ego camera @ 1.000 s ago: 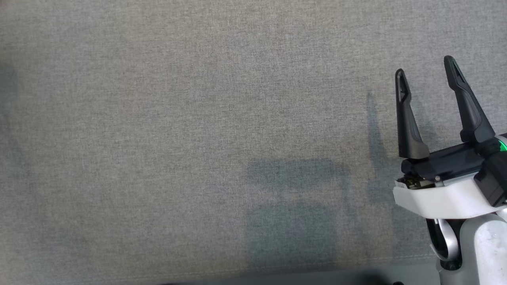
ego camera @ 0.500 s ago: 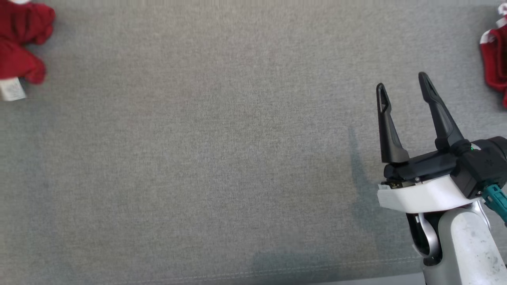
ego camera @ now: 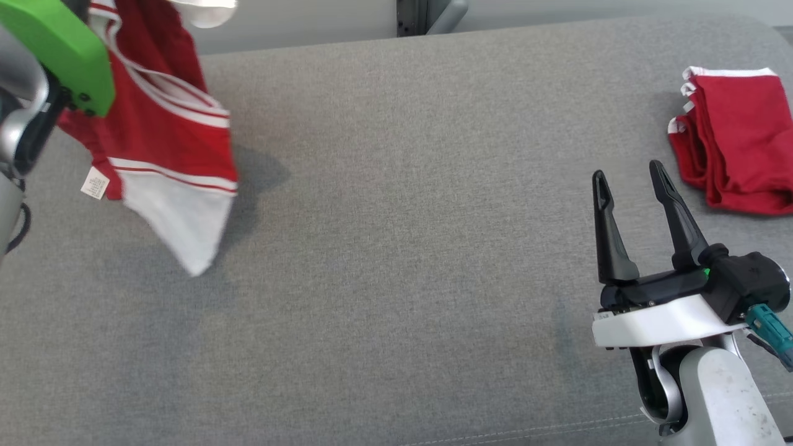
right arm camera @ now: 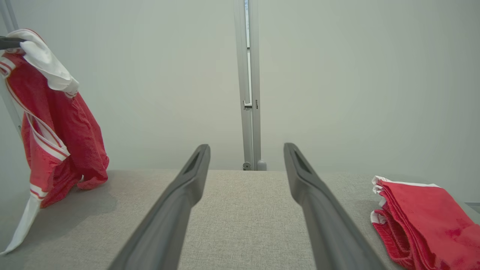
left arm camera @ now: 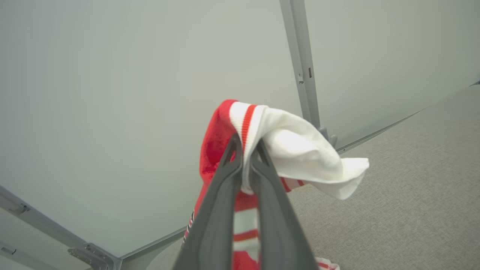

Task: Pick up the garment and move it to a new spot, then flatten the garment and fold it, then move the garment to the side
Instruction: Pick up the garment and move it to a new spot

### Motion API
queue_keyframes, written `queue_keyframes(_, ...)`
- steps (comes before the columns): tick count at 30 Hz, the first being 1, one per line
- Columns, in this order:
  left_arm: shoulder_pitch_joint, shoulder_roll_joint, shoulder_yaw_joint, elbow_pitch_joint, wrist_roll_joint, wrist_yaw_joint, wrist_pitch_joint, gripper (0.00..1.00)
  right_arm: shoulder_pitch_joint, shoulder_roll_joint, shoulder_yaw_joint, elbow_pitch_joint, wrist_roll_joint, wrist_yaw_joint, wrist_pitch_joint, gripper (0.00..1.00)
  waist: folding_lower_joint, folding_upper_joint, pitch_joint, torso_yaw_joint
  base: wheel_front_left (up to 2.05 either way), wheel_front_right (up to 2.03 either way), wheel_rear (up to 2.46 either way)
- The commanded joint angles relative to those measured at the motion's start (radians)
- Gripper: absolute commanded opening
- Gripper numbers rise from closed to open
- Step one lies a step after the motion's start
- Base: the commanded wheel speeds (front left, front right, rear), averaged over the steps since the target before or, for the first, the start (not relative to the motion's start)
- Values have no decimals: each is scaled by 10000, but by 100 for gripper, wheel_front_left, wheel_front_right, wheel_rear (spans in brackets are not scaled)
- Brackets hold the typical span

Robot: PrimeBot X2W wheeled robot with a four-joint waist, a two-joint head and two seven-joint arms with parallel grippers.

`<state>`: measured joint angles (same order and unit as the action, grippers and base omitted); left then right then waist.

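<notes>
The garment [ego camera: 167,136] is red with white bands and a white label, and it hangs above the left end of the grey cloth surface [ego camera: 396,260]. My left gripper [left arm camera: 246,144] is shut on a bunched red and white fold at its top, and the cloth [left arm camera: 300,150] spills over the fingers. The right wrist view shows the garment [right arm camera: 56,123] dangling at far left, its lowest white corner near the surface. My right gripper [ego camera: 627,172] hovers at the lower right, open, with nothing between its fingers [right arm camera: 246,148].
A pile of folded red garments [ego camera: 737,142] with white trim lies at the right end of the surface [right arm camera: 423,217]. Behind the back edge stand pale wall panels and a metal post [right arm camera: 247,86]. My left arm's green wrist cover [ego camera: 56,49] sits at the top left.
The head view has shifted, bringing the hanging garment, the back edge and the folded pile into sight. The right gripper has stayed open.
</notes>
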<state>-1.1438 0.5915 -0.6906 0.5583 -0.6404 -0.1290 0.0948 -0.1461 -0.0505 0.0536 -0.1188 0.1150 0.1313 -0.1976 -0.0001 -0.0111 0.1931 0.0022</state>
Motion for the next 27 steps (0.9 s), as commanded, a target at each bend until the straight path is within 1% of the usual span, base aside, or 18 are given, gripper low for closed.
queue_keyframes(1, -150, -116, -156, -257, -136, -15, -4, 0, 169, -4, -58, 76, 98, -12, -98, 100, 1, 111, -833, -305, 0, 0, 0)
queue_keyframes(6, -382, -616, -662, -1032, -319, -15, -88, 0, 340, -5, -86, 325, 302, -12, -244, 100, 1, 111, -1278, -570, 0, 0, 0)
queue_keyframes(10, -667, -1045, -875, -1440, -411, -15, -216, 0, 386, -5, -48, 469, 408, -12, -325, 100, 1, 111, -1413, -815, 0, 0, 0)
queue_keyframes(11, -819, -1251, -937, -1568, -371, -15, -308, 0, 369, -5, 7, 531, 449, -12, -356, 100, 1, 111, -1414, -959, 0, 0, 0)
queue_keyframes(15, -1011, -1680, -1019, -1576, -386, 18, -448, 0, 281, -4, 86, 623, 548, -12, -436, 100, 1, 111, -1277, -1203, 0, 0, 0)
queue_keyframes(16, -1011, -1680, -1019, -1576, -386, 18, -448, 0, 281, -4, 86, 623, 548, -12, -436, 100, 1, 111, -1277, -1203, 0, 0, 0)
queue_keyframes(17, -969, -1804, -1034, -1512, -437, 40, -492, 0, 252, -3, 102, 645, 578, -12, -440, 100, 1, 111, -1224, -1256, 0, 0, 0)
queue_keyframes(22, -119, -2158, -1159, -1057, -733, 121, -803, 0, 160, -4, 139, 755, 726, -12, -533, 100, 1, 111, -919, -1443, 0, 0, 0)
queue_keyframes(27, 1372, -2156, -1074, -320, -1150, 346, -1508, 0, 211, -4, 59, 849, 772, -12, -599, 100, 1, 111, -743, -1491, 0, 0, 0)
